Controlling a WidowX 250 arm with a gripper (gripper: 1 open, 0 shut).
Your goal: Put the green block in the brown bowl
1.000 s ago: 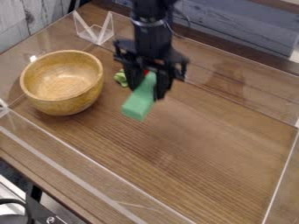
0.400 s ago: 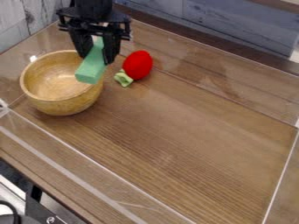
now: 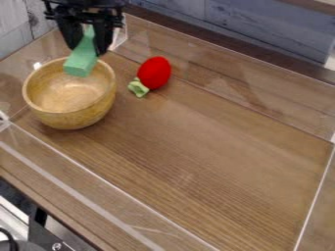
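Observation:
My gripper (image 3: 85, 37) hangs at the top left, shut on the green block (image 3: 82, 57), a light green bar that tilts down from between the fingers. The block's lower end hovers just above the far rim of the brown bowl (image 3: 39, 110), a round wooden bowl with a thick rim. Nothing lies inside the bowl. The gripper's upper part is cut off by the frame's top edge.
A red strawberry-like toy (image 3: 155, 71) with a pale green stem lies on the wooden table right of the bowl. Clear acrylic walls border the table at the left (image 3: 14, 127) and front. A grey plank wall stands behind.
The gripper has carried the green block leftward and away from the camera, from over the strawberry toy to above the bowl's far rim. The toy, hidden before, now shows.

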